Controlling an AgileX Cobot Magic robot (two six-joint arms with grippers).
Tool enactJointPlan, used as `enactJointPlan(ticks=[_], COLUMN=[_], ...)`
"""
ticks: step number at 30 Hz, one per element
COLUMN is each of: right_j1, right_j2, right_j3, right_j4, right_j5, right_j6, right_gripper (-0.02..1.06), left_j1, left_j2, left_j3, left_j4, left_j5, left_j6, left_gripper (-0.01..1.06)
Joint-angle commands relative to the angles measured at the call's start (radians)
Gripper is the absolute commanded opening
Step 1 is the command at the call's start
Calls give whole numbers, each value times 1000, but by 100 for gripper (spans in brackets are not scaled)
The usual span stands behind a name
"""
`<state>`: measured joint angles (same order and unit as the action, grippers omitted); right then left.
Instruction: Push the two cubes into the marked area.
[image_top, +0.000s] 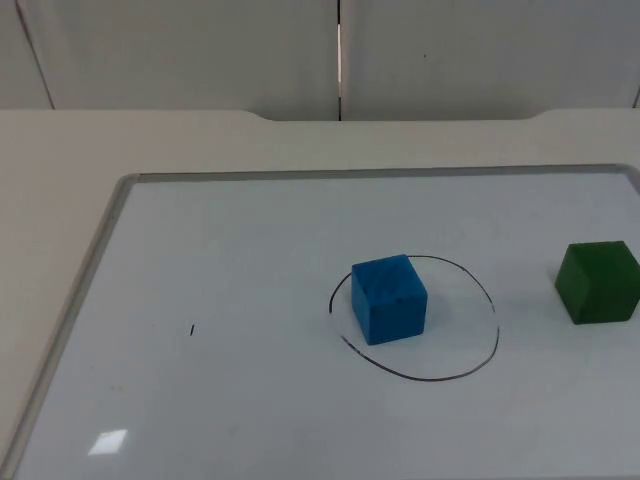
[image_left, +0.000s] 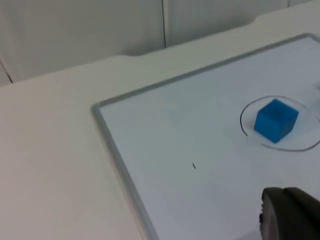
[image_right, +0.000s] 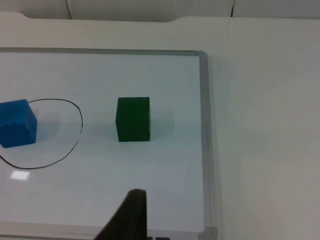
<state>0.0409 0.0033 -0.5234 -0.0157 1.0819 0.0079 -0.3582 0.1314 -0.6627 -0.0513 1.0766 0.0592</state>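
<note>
Cubes: I see two, a blue cube (image_top: 389, 299) and a green cube (image_top: 598, 282).
Blue cube: it sits inside the ring (image_top: 478, 365), near the ring's left side as my top view shows it. It stands flat on the board (image_top: 230, 300). My left wrist view shows it (image_left: 276, 120) in the ring (image_left: 300, 148) too, and so does my right wrist view (image_right: 17, 130).
Green cube: it is outside the ring, well to the right of it in the top view, close to the board's right edge. It stands flat. In my right wrist view it (image_right: 133, 119) sits between the ring (image_right: 70, 147) and the board's grey rim (image_right: 204, 125), not touching either.
Ring: a thin black line drawn by hand on the board. It is a bit wobbly.
Board: a white board with a grey rim, lying on the pale tabletop (image_top: 50, 200). A tiny black mark (image_top: 192, 330) is on it, far left of the ring.
Left claw: I see one dark fingertip (image_left: 290, 215) above the board, well away from the blue cube. This claw is closed.
Right claw: I see one dark fingertip (image_right: 131, 216) above the board, well away from the green cube. I cannot tell if it is open or closed.
</note>
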Motion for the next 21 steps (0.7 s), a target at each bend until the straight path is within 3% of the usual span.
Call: enactJointPlan(ticks=[1,7,14,21], right_j1=[3,3,3,3], right_j2=[-3,-3,-3,73], right_j3=[8,8,8,2], right_j4=[-5,-5,-5,1], right_j5=[-3,-3,-4,-14], right_j6=[3,3,2,7], right_gripper=[105,105,104,91], left_j1=[1,1,1,1], left_j2=[-39,-131,-131,-131], left_j3=[62,157,168,168], left_j4=[6,8,42,44], left_j5=[6,9,-1,-1], left_j6=[-26,-44,-42,-42], left_gripper=[0,0,0,0])
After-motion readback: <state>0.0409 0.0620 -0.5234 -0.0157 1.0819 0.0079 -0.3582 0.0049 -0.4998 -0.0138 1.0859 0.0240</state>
